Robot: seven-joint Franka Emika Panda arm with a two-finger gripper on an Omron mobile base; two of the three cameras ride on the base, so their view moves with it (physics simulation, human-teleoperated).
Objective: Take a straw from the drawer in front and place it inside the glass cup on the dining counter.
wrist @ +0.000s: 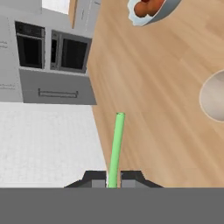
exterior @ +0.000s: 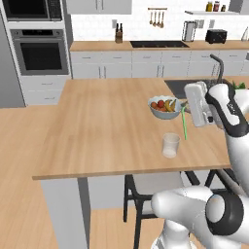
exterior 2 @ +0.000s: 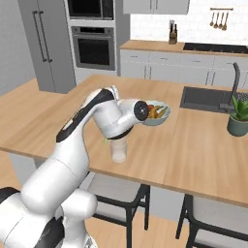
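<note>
straw (wrist: 116, 144) pinched in gripper (wrist: 113, 177) | above dining counter (exterior: 97, 131) | beside glass cup (exterior: 170, 145)

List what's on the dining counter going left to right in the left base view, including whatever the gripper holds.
Fruit bowl → glass cup → straw, shut in the gripper → potted plant at the far right.

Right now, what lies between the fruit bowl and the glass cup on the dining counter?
Nothing rests there: bare wood of the dining counter separates the fruit bowl from the glass cup, seen in the left base view.
</note>
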